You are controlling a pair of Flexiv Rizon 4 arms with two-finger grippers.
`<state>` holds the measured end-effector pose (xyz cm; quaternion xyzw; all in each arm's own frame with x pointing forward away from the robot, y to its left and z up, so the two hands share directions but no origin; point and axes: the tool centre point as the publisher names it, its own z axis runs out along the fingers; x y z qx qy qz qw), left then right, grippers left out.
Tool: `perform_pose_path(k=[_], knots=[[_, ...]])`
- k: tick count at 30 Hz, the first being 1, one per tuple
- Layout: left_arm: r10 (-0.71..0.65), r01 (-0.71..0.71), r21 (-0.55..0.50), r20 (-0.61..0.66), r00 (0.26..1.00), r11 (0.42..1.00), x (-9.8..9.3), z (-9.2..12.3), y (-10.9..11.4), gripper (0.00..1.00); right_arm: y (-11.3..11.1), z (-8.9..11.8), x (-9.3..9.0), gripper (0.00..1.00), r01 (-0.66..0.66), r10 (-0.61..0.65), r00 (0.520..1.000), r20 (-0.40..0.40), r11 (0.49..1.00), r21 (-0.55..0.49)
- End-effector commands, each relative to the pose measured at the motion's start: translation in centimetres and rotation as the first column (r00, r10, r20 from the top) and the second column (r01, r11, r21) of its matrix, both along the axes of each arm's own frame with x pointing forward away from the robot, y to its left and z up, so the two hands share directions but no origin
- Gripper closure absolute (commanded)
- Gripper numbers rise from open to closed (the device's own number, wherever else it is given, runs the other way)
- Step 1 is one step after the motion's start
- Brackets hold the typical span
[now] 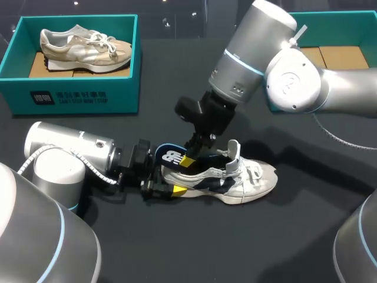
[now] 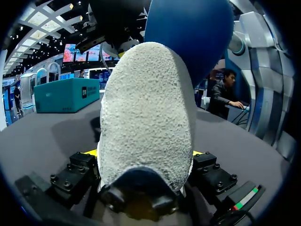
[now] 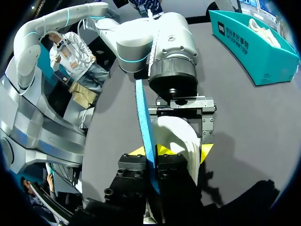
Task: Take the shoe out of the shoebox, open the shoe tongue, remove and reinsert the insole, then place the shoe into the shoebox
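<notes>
Black table, middle: white-and-navy shoe upright on its sole, heel toward the left arm's side, toe toward the right arm's. Out of the box, well apart from both boxes.

Left gripper sits low, level with the table at the rear of the shoe, clenched on the heel from two sides. Left wrist view: white textured heel fills the space between the fingers, with a yellow tip just peeking out at each flank, touching it.

Right gripper hangs from above over the heel end, pinched on the blue insole. Right wrist view: insole seen edge-on, with a black finger block pressed against each face.

Insole is half out. Rear end is raised clear of the collar and tilted up over the left gripper, logo side showing. Forward end slopes down into the shoe's opening; how far it goes inside is hidden.

Tongue stands upright, pulled back from the opening. Laces lie slack over the forefoot.

Far left corner: teal shoebox holding a beige shoe on cardboard.

Far right: second teal box, partly behind the right arm — cardboard visible inside.
</notes>
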<state>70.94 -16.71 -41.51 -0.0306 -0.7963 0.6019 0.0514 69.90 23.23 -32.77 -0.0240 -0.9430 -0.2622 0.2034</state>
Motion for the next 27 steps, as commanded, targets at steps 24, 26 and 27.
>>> perform_pose_path(k=[24, 26, 27], knots=[[-0.001, 0.001, 0.002, -0.001, 1.000, 1.000, 0.0, -0.1, -0.2, 1.00, 2.9, 4.2, -0.3, 1.00, -0.076, 0.062, 0.985, 0.162, 0.994, 0.084], [-0.001, 0.001, 0.002, -0.001, 1.000, 1.000, 0.0, -0.1, -0.2, 1.00, 2.9, 4.2, -0.3, 1.00, -0.076, 0.062, 0.985, 0.162, 0.994, 0.084], [-0.001, 0.001, 0.002, -0.001, 1.000, 1.000, 0.0, -0.1, -0.2, 1.00, 2.9, 4.2, -0.3, 1.00, -0.076, 0.062, 0.985, 0.162, 0.994, 0.084]])
